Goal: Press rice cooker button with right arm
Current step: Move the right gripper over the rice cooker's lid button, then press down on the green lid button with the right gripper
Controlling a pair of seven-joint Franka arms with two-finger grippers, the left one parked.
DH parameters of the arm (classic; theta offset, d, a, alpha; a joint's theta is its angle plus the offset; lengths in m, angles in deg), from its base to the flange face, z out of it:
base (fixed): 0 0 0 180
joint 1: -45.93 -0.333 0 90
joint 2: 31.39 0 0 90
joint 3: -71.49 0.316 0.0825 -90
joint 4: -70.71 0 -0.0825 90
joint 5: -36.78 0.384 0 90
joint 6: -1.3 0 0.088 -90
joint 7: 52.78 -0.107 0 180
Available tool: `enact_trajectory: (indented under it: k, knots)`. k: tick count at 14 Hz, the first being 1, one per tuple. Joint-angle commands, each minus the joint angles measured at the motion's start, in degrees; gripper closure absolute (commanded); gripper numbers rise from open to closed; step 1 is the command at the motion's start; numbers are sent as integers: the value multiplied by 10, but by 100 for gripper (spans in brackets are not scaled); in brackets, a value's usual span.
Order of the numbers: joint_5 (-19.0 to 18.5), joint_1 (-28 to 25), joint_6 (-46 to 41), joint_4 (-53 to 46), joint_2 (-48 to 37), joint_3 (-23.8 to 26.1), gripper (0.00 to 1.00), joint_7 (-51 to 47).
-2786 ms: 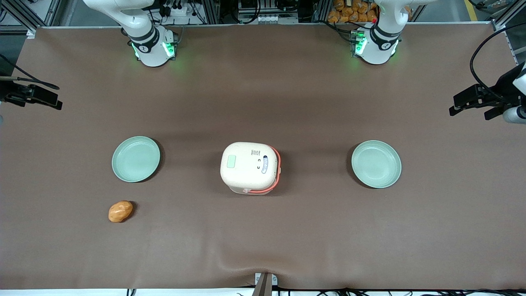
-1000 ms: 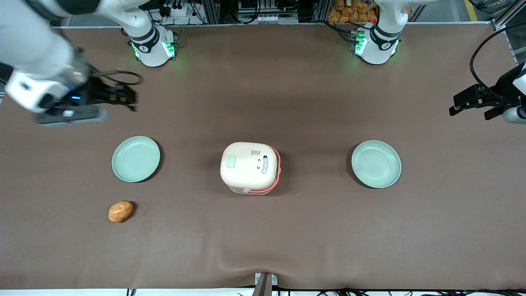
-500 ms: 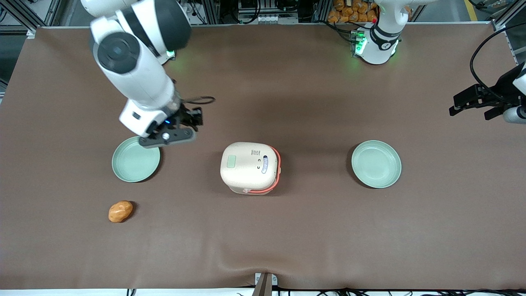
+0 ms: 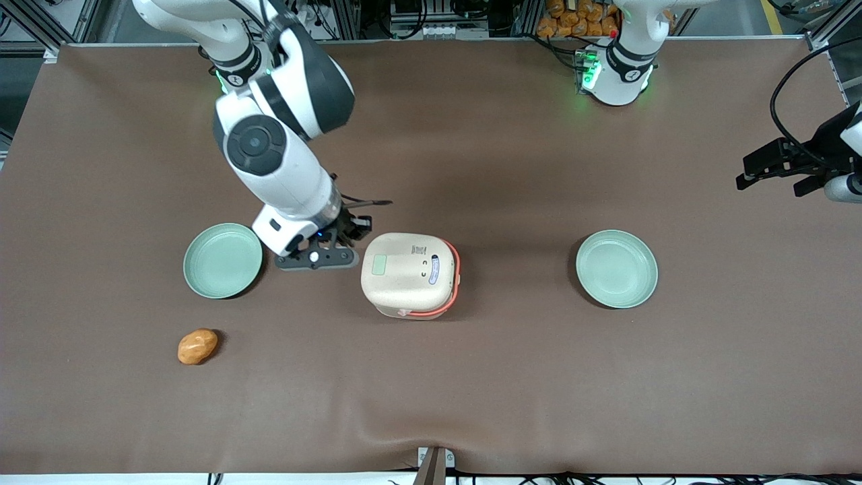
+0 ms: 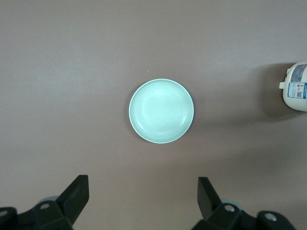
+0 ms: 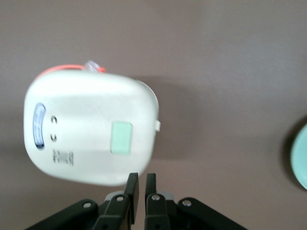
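The rice cooker (image 4: 409,274) stands mid-table with its cream lid down, a pale green square button (image 4: 379,265) on top and salmon-pink trim round the rim. The right arm (image 4: 269,151) reaches down over the table. Its black gripper (image 4: 354,232) hangs close beside the cooker's edge, on the side toward the working arm's end, well above the table. In the right wrist view the gripper (image 6: 141,183) has its fingers together and empty, just off the cooker (image 6: 86,129), near the green button (image 6: 121,138). The cooker's edge also shows in the left wrist view (image 5: 298,86).
A pale green plate (image 4: 223,261) lies toward the working arm's end, close to the gripper; its rim shows in the right wrist view (image 6: 301,158). Another plate (image 4: 616,269) lies toward the parked arm's end and shows in the left wrist view (image 5: 161,110). An orange-brown lump (image 4: 197,346) lies nearer the camera.
The right arm has swung in from the table's end over the near plate and come down beside the rice cooker. The cooker and plates have not moved.
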Motion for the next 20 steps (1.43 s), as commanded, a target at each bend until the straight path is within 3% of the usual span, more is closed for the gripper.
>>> enact_trajectory:
  k: [1,20]
  knots:
    - [23,-9,39,-26,37,-6,87,-10]
    - [26,-23,51,-32,88,-8,87,-3]
